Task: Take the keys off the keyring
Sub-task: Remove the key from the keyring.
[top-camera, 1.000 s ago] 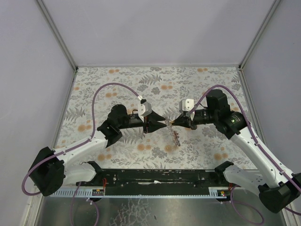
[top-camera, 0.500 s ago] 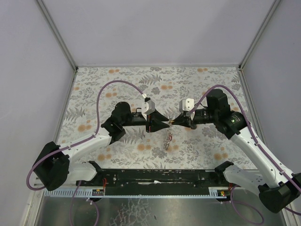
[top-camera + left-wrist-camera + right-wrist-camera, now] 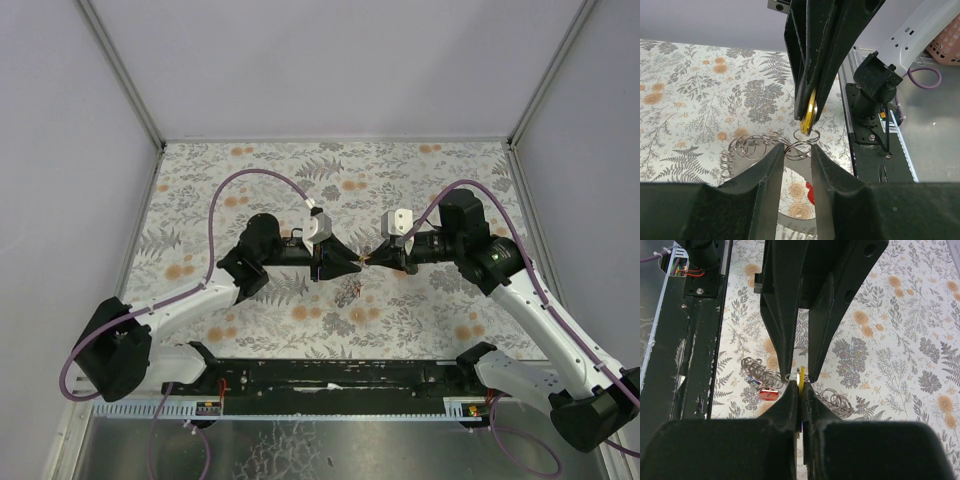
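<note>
Where my two arms meet above the middle of the floral counter (image 3: pixel 250 170), the top view shows my left end effector (image 3: pixel 347 263) and my right end effector (image 3: pixel 376 259) tip to tip. The keyring (image 3: pixel 349 291) hangs just below them as a loose tangle of wire.

Left wrist view: my left fingers (image 3: pixel 775 165) stand narrowly apart, with a loop of the keyring (image 3: pixel 752 147) between them. Whether they press on it I cannot tell. The right end effector (image 3: pixel 805 109) comes down from above, clamped on the yellow key (image 3: pixel 810 114). A red key (image 3: pixel 810 192) shows below the loops.

Right wrist view: my right end effector (image 3: pixel 800 390) is closed tight on the yellow key (image 3: pixel 800 376). The left end effector (image 3: pixel 801 371) straddles that key from above. Coils of the keyring (image 3: pixel 757 369) spread to both sides, with the red key (image 3: pixel 768 394) at the left.
</note>
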